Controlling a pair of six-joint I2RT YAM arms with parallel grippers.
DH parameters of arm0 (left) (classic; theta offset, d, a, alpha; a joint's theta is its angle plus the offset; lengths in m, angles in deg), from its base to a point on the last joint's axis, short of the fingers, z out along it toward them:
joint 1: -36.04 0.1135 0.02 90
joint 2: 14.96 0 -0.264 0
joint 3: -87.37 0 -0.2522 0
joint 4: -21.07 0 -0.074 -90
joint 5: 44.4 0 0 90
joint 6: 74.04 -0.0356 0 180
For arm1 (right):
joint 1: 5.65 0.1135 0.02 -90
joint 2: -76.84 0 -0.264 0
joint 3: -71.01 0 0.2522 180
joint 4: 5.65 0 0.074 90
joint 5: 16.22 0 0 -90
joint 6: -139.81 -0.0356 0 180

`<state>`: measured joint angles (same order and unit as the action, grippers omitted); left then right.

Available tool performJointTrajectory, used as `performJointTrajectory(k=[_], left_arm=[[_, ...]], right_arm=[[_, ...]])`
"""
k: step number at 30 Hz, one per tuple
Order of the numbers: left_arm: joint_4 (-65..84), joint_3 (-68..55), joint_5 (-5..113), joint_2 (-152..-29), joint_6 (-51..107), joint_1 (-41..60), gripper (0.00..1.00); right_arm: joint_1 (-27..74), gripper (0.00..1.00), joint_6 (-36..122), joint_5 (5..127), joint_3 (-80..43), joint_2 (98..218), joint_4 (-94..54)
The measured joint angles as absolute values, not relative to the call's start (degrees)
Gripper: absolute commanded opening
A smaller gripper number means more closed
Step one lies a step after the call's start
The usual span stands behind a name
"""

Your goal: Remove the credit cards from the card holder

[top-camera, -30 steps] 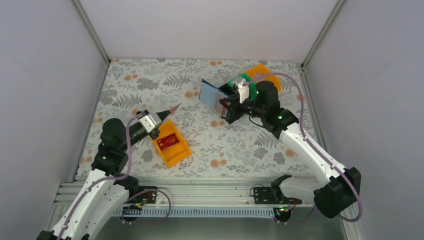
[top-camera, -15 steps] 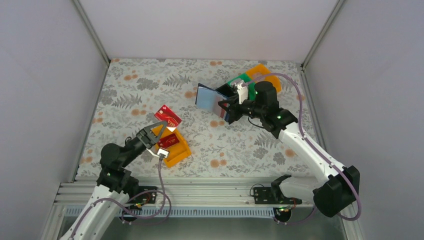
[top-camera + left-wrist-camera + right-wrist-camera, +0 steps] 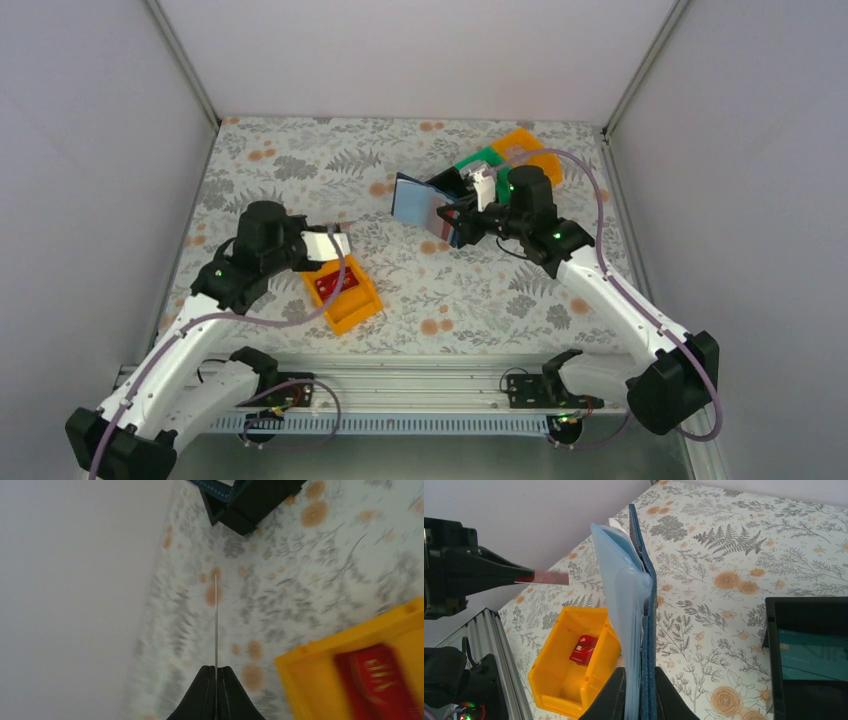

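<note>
My right gripper (image 3: 641, 682) is shut on the card holder (image 3: 646, 600), a dark navy wallet with pale blue sleeves, and holds it upright and open above the table. From above, the card holder (image 3: 413, 200) sits at the back centre-right. My left gripper (image 3: 216, 669) is shut on a thin credit card (image 3: 216, 620), which I see edge-on. In the top view that pinkish-white card (image 3: 330, 243) hangs over the far end of the orange bin (image 3: 345, 295). A red credit card (image 3: 330, 284) lies inside this bin.
A black bin (image 3: 809, 650) with a teal card (image 3: 814, 662) in it stands to the right of the card holder. Green (image 3: 480, 160) and orange (image 3: 530, 150) bins sit behind my right arm. Grey walls enclose the floral table (image 3: 300, 170).
My left arm has swung and come down, turning the card it holds from face-up to edge-on above the orange bin. My right gripper has kept the card holder almost still.
</note>
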<state>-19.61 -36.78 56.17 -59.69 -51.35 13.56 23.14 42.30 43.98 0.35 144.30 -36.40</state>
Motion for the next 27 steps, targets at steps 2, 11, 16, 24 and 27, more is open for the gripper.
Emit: performJointTrajectory(k=[2,11,16,24,27], left_arm=[[-24.11,-33.22,54.57,-62.79,-40.79,12.36,0.02],[-40.66,-31.21,41.92,-72.15,-16.38,8.05,0.02],[-38.08,-31.1,35.47,-76.47,-14.15,2.63,0.02],[-36.48,-30.7,30.13,-80.85,-11.16,0.88,0.02],[-35.98,-31.42,29.72,-80.52,-10.09,0.88,0.02]], right_arm=[[23.14,0.04,42.23,43.98,0.35,144.3,-36.55],[23.14,0.04,42.17,43.76,0.24,144.04,-37.65],[23.14,0.04,42.12,43.78,0.43,141.17,-38.26],[23.14,0.04,42.06,44.44,1.59,135.4,-38.56],[23.14,0.04,42.04,44.81,2.1,134.46,-38.72]])
